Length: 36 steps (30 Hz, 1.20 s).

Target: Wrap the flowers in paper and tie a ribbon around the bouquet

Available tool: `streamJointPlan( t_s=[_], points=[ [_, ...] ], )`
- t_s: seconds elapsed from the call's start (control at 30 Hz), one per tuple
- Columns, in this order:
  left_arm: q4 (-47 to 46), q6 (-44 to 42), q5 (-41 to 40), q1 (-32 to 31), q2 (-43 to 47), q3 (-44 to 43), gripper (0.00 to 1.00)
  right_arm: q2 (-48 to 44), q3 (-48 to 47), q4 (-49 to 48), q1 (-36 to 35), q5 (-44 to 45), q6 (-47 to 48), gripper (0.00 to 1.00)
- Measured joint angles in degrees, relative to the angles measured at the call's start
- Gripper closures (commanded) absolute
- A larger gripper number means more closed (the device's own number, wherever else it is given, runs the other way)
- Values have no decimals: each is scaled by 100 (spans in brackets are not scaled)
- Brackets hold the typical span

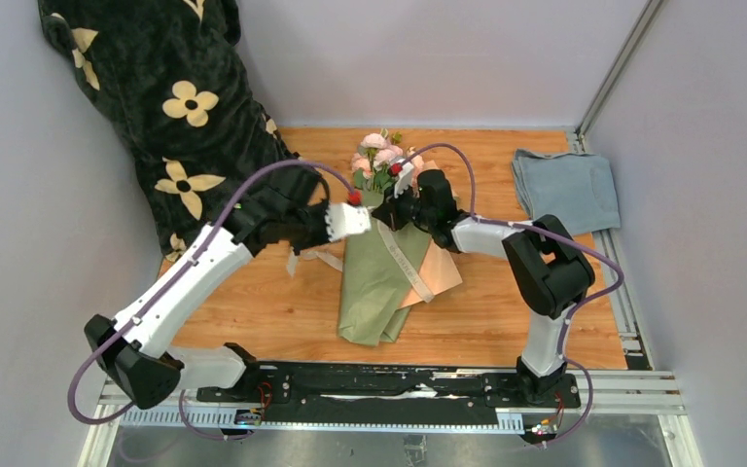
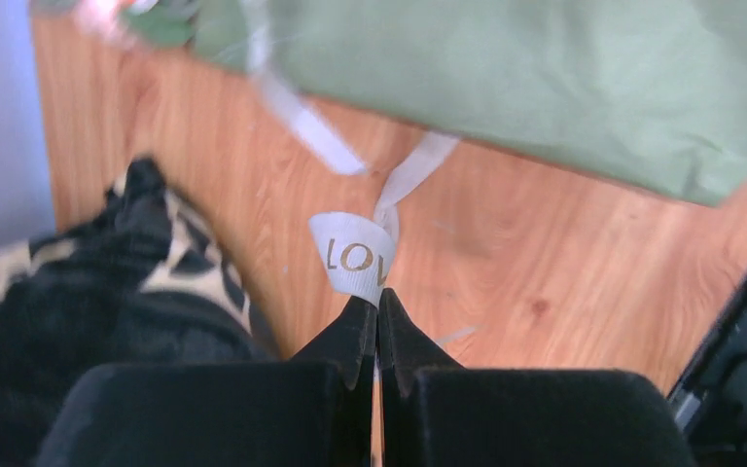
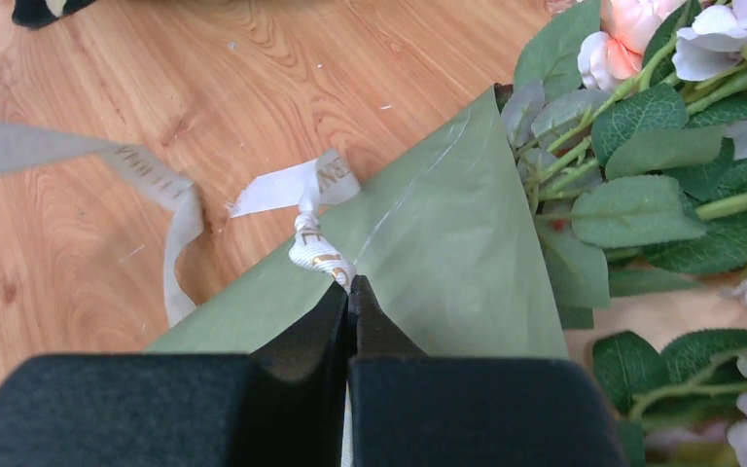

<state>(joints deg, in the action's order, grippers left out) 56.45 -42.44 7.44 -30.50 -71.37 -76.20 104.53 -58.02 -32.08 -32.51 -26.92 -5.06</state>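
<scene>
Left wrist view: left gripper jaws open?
No, the left gripper is shut on the ribbon, whose lettered strip curls out right where the two tips meet.

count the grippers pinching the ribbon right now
2: the left gripper holds a ribbon end over the table left of the bouquet; the right gripper holds it at the edge of the paper, beside the flowers.

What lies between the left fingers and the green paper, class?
Left wrist view: the cream ribbon, pinched in the left fingers, stretches over bare wooden table to the paper.
</scene>
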Motion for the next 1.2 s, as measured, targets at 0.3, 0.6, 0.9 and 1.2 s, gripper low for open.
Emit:
streamJointPlan(
  t_s=[0.3, 0.6, 0.9, 1.2],
  points=[
    [785, -758, 61, -2391, -1482, -1095, 99, 385, -369, 122, 9, -468, -280, 95],
    [-55, -739, 127, -1958, -2356, -2546, 98, 9, -81, 363, 264, -1252, -407, 63],
    [-1357, -306, -59, -911, -2944, -2061, 95, -214, 66, 938, 557, -1191, -761, 68],
    [-2151, 22, -828, -632, -4531, -3099, 14, -437, 455, 1414, 831, -463, -1150, 70]
  ],
)
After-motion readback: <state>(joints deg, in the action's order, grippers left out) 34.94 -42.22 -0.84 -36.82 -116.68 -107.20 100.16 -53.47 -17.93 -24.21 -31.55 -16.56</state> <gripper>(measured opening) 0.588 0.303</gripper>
